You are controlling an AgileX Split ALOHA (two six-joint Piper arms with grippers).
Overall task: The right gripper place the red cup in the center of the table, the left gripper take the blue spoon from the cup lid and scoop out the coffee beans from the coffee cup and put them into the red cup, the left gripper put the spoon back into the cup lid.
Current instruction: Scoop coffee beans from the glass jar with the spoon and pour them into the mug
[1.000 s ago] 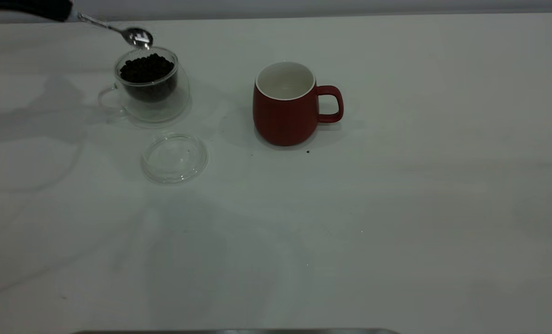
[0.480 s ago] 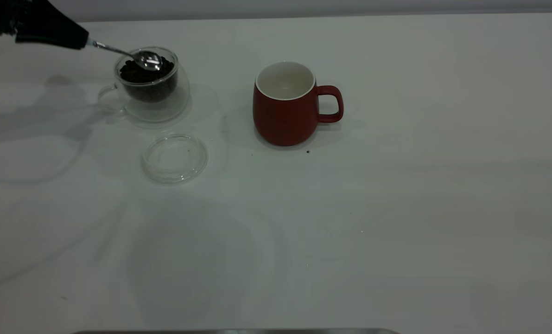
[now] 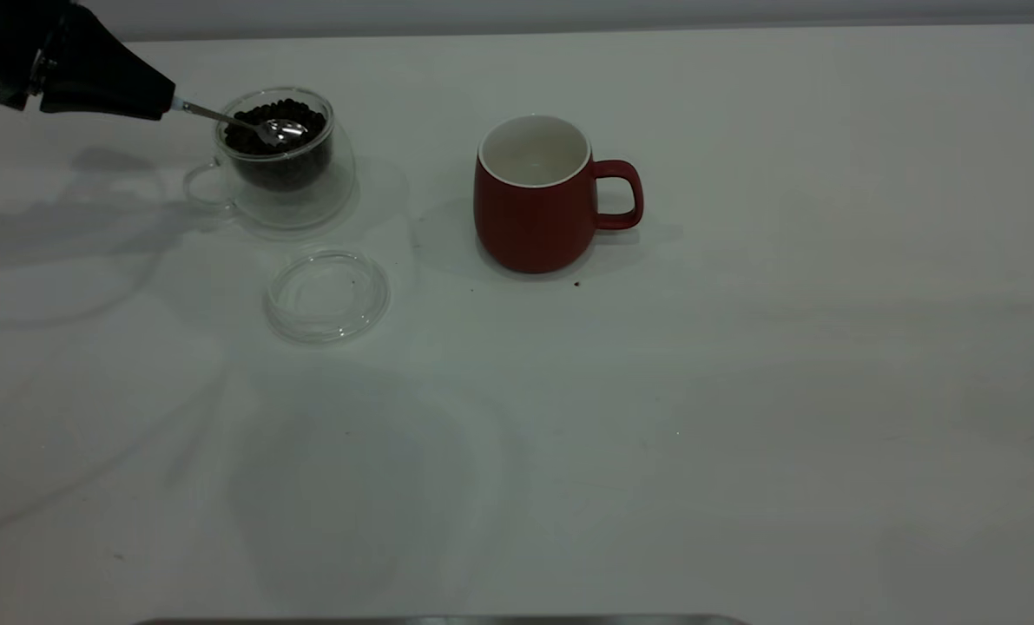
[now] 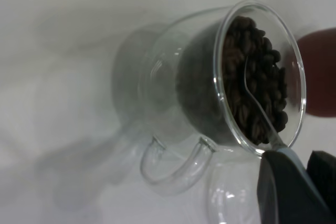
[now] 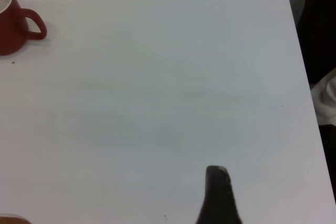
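The clear glass coffee cup (image 3: 284, 174) stands at the far left of the white table (image 3: 742, 391), full of dark coffee beans (image 3: 260, 115). My left gripper (image 3: 159, 101) is shut on the pale blue handle of the blue spoon (image 3: 280, 132). It holds the spoon's metal bowl inside the cup, on the beans. In the left wrist view the gripper (image 4: 300, 167) grips the spoon (image 4: 261, 113) among the beans (image 4: 257, 72). The red cup (image 3: 534, 208) stands upright mid-table, its white inside bare. The clear cup lid (image 3: 326, 295) lies bare in front of the glass cup. My right gripper (image 5: 218, 192) hovers over bare table far from the red cup (image 5: 10, 30).
A small dark crumb (image 3: 576, 283) lies just in front of the red cup. In the right wrist view the table's edge runs along one side, with dark things (image 5: 320, 24) beyond it. The red cup also shows behind the glass cup in the left wrist view (image 4: 320, 72).
My left gripper has come down and toward the glass cup. The spoon's bowl went from above the rim down into the beans. Red cup and lid have not moved.
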